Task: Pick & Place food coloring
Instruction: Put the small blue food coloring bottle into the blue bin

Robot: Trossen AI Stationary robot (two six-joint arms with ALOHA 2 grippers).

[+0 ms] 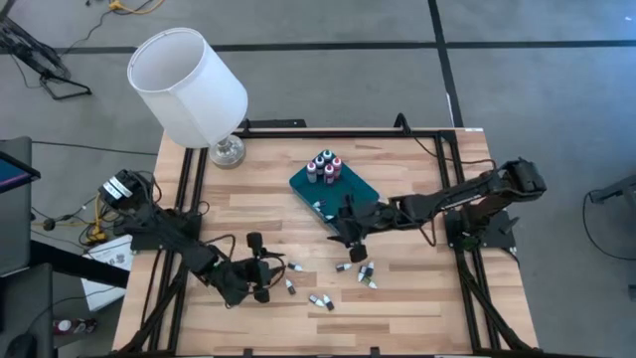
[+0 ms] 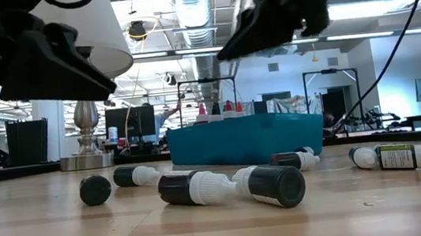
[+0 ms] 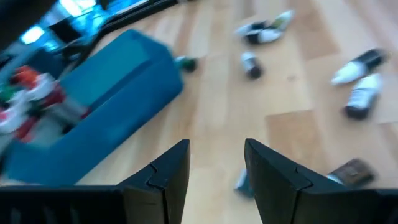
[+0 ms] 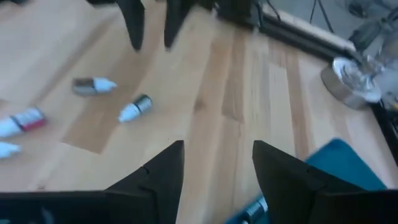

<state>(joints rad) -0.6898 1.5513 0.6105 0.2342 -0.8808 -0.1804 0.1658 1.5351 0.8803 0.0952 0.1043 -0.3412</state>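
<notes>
Several small food coloring bottles (image 1: 345, 267) with whitish caps lie on their sides on the wooden table, spread between both grippers. In the low view they show as dark bodies (image 2: 270, 184). Several more (image 1: 324, 167) stand upright in the far end of the teal tray (image 1: 348, 199). My left gripper (image 1: 266, 270) hovers open over the table's near left, pointing toward the loose bottles, nothing between its fingers (image 3: 168, 171). My right gripper (image 1: 350, 239) hangs open beside the tray's near edge, above the table, its fingers (image 4: 165, 168) bare.
A white lamp (image 1: 189, 85) stands on its metal foot (image 1: 227, 151) at the far left corner. Black frame rails (image 1: 184, 199) run along the table's left and right sides. Bare wood lies near the front edge (image 1: 328, 333).
</notes>
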